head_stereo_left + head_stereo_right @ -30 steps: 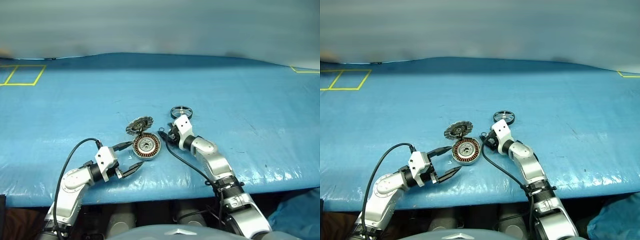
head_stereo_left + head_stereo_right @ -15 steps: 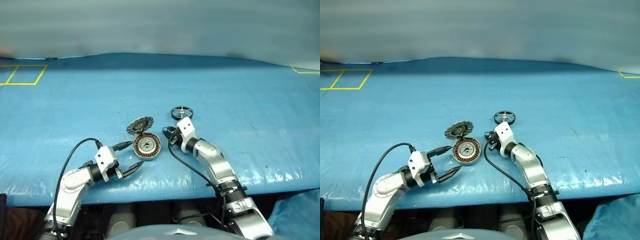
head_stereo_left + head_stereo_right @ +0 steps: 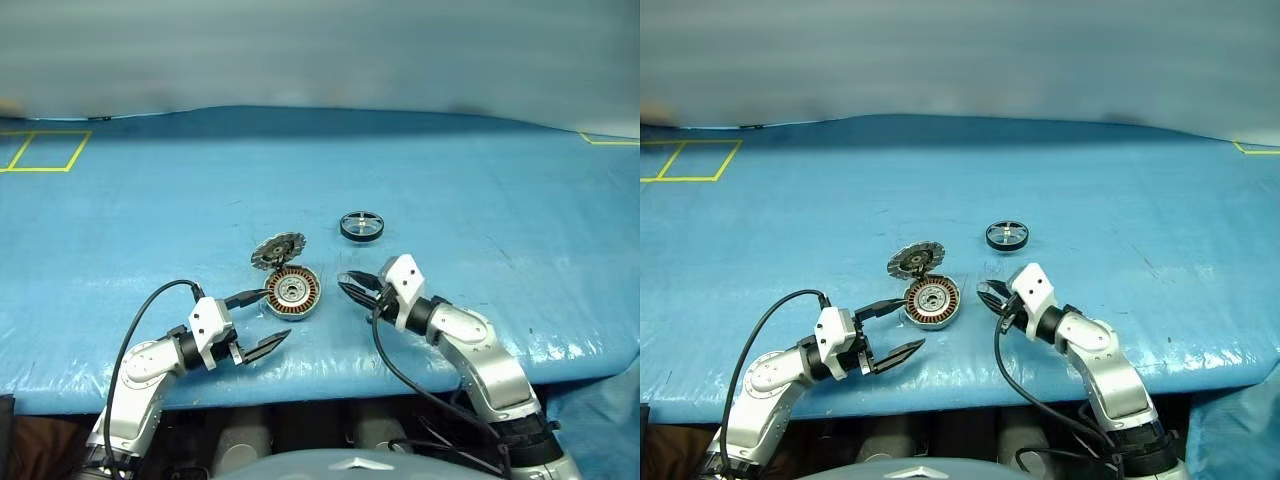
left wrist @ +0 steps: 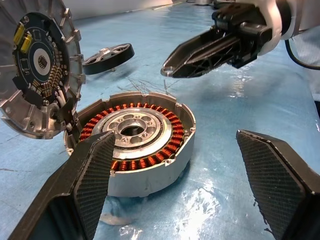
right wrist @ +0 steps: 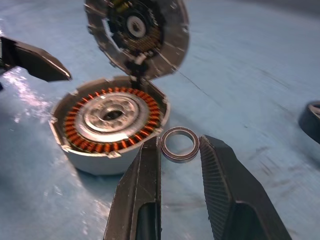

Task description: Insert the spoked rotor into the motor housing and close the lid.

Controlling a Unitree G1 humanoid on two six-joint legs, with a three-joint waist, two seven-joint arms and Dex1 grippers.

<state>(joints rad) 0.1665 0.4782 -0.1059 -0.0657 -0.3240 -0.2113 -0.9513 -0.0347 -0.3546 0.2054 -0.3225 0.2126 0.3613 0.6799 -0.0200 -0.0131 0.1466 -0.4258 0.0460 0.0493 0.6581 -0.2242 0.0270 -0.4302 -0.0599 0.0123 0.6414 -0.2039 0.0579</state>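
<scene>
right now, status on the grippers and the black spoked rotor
Left gripper open beside round silver copper-wound motor housing. Right gripper pinching small metal ring. Black spoked rotor on table, untouched; grey toothed lid open.

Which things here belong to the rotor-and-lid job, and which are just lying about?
Job:
- spoked rotor, alone on the cover
- motor housing, windings exposed
- lid, standing open

Lying about:
- small metal ring near the housing, not named in the task
- yellow tape marks
- blue table cover
</scene>
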